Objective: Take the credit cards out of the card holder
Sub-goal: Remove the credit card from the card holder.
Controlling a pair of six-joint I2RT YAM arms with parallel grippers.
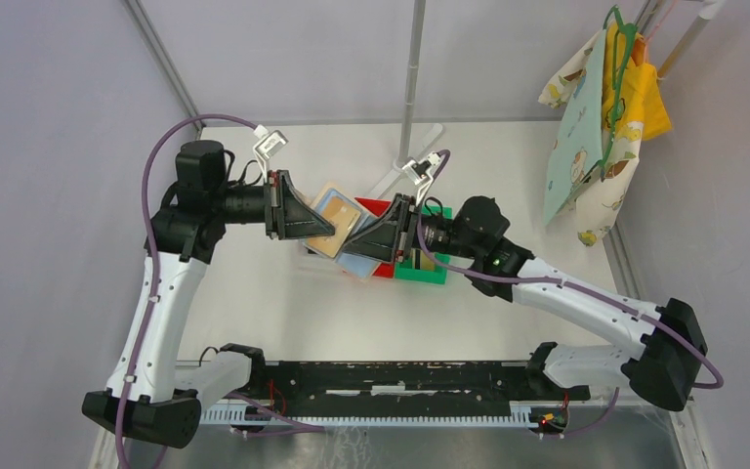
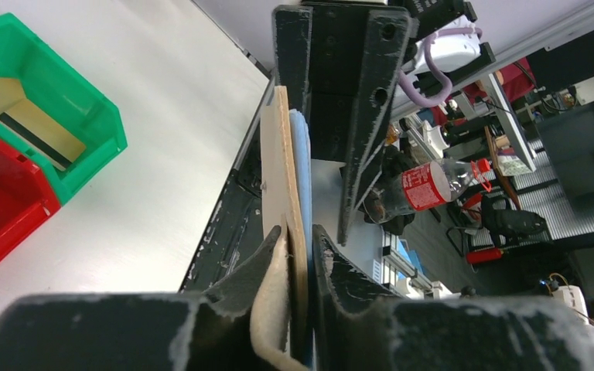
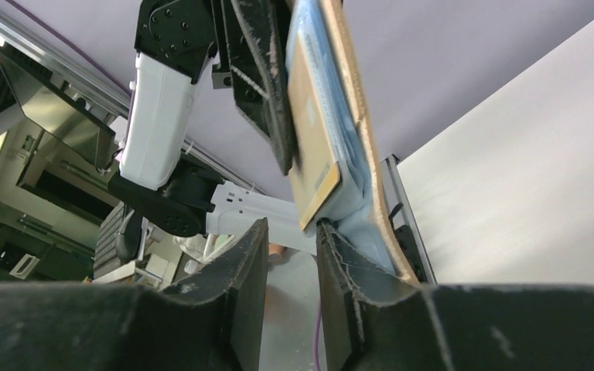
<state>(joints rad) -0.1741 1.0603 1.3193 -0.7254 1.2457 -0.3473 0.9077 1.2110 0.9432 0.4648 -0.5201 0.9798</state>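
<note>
Where the card holder hangs: the tan soft fold-over card holder [image 1: 340, 217] is up in the air between your two arms, above the red plastic bin [image 2: 4, 212] and the green plastic bin [image 2: 85, 97], off the white table [image 2: 162, 116].
Left gripper: your left gripper [image 2: 298, 236] is clamped on one edge of the card holder, with the tan skin on one finger's side and the light blue pocket [image 2: 300, 154] on the other's. I judge this to be the anchor, so that a pull on a card does not drag the wallet along.
Orientation: the card holder is turned edge-on to your right gripper, its pocket mouth facing it.
Gold card: a gold rectangular plastic card [image 3: 313, 154] stands part-way out of the pocket, its free corner pointing at the right fingers.
Right gripper: your right gripper [image 3: 291, 236] has its jaws apart. The card's corner is at their mouth and not visibly pinched.
Green bin contents: gold cards with a dark stripe [image 2: 35, 127] lie inside, so this is probably the drop place.
Risk: the pocket fabric lies just beside the card, so pinch the card alone.
</note>
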